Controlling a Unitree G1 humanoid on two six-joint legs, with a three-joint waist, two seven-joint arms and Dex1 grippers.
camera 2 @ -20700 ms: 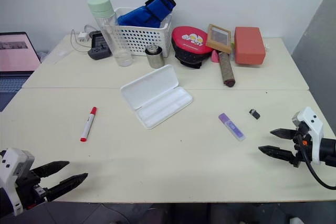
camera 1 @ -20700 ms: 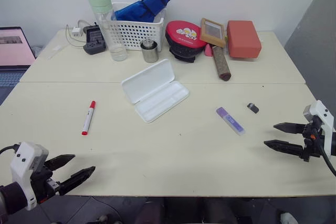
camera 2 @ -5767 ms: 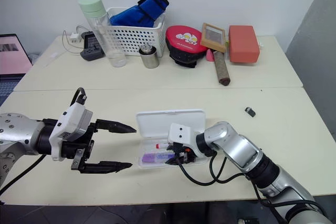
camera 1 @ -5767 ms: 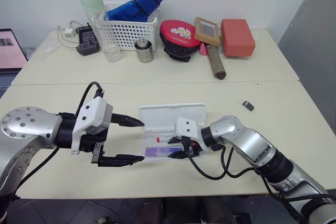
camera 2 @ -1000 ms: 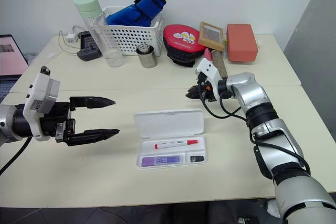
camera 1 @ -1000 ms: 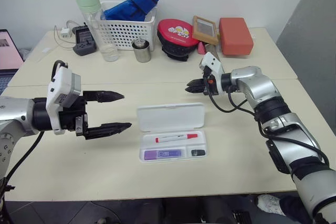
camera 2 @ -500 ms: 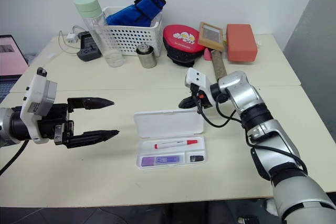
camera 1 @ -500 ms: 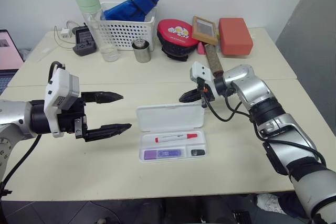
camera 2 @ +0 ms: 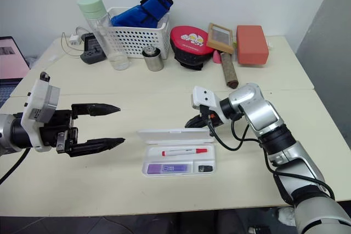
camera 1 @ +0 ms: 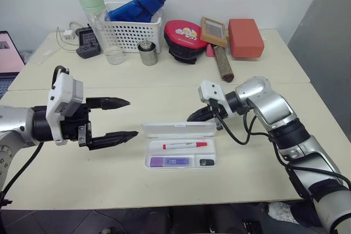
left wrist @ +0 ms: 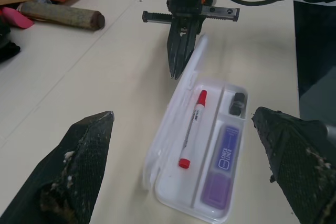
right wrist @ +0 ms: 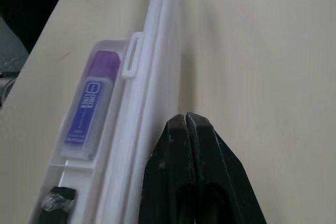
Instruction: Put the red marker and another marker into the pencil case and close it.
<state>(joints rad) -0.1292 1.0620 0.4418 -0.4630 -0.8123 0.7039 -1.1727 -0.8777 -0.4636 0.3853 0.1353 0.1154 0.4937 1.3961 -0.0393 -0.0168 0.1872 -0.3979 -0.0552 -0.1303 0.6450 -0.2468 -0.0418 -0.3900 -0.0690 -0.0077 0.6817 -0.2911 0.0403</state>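
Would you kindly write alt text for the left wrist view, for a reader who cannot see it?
An open white pencil case lies on a cream table, holding the red marker, a purple marker and a small dark object. The right tool, shut, pushes against the half-raised lid, while the left tool's wide-open fingers frame the foreground.

Words on things
The purple marker [left wrist: 220,167] has a purple-blue label with small white letters, too blurry to read.

Bare table [camera 1: 82,173] around pencil case [camera 1: 181,154]; right gripper [camera 1: 192,117] behind lid.
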